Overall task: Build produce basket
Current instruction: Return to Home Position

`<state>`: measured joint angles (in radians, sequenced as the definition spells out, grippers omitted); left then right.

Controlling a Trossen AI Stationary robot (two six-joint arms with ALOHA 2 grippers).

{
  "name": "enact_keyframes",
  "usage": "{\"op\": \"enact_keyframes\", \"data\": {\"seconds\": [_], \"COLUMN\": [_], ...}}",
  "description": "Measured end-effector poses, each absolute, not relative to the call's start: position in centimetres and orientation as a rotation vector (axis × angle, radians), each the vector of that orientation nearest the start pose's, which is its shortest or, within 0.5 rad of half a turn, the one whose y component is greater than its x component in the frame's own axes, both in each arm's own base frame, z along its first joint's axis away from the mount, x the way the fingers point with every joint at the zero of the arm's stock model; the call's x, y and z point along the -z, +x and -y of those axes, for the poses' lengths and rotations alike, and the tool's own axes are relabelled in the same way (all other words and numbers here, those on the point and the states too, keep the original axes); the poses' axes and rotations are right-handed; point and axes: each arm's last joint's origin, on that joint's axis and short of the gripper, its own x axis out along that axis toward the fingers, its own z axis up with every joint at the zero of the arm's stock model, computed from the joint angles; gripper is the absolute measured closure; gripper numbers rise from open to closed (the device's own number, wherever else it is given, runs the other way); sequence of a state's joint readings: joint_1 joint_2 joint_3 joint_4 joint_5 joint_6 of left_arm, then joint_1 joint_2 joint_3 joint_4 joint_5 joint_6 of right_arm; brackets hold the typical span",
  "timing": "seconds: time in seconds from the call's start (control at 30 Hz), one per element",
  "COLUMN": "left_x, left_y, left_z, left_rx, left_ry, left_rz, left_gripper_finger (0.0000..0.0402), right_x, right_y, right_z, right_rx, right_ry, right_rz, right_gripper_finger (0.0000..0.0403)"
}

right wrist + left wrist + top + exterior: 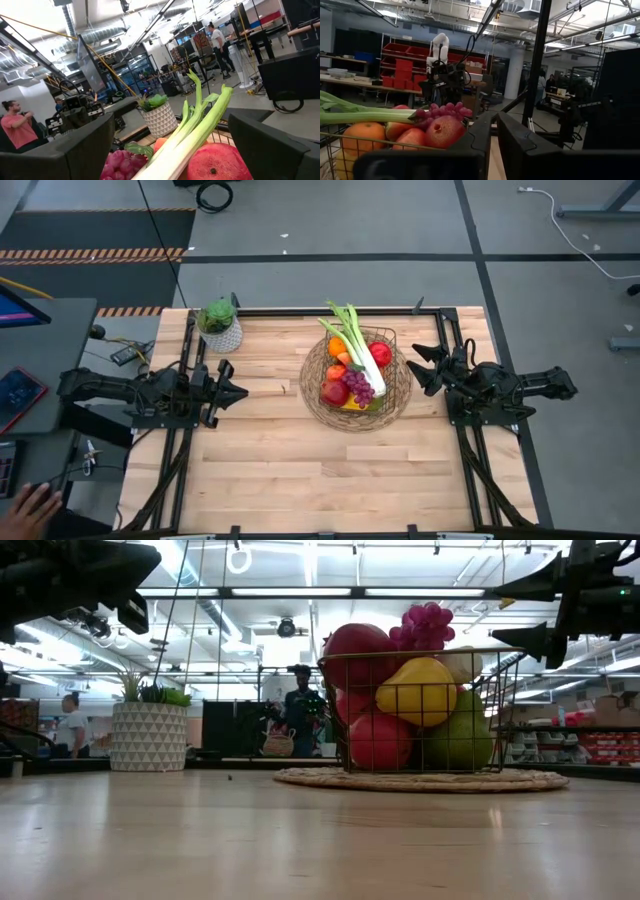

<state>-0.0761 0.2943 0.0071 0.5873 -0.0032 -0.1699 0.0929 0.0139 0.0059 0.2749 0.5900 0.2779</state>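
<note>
The left gripper (236,380) hovers over the left edge of the table (300,470). Its 2 fingers are spread apart with nothing between them. The right gripper (412,370) hangs opposite it at the right edge, its fingers likewise parted and empty, and the 2 grippers point toward each other.

The basket (310,392) stands on a round woven mat between them. It is near the right gripper's tips without touching them, and well apart from the left gripper, straight ahead of its fingers. All the produce in view is inside it. The leek (345,330) lies tilted across the pile, with its green leaves reaching out past the rim. The grapes (360,388) rest on top. A red apple (334,392) is on the side facing the left gripper, and a second red fruit (380,354) is on the side closest to the right gripper. An orange (338,346) sits beside the leek. In the low view, a lemon (415,690) and a pear (462,740) press against the wire wall.

A potted plant (220,325) stands near the left gripper, off to its side.
</note>
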Motion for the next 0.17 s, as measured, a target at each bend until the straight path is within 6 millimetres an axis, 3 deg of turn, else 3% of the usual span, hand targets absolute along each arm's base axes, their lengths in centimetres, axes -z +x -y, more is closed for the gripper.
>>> {"op": "enact_keyframes", "data": {"seconds": [0.17], "left_x": [-19.68], "left_y": [11.13], "left_z": [0.84], "left_rx": [0.097], "left_ry": [-0.18], "left_rz": [0.293], "left_gripper_finger": [0.0362], "right_x": [-18.94], "right_y": [9.12], "right_z": [0.77], "right_rx": [0.457], "right_ry": [0.361], "right_rz": [0.322], "right_gripper_finger": [0.0009]}}
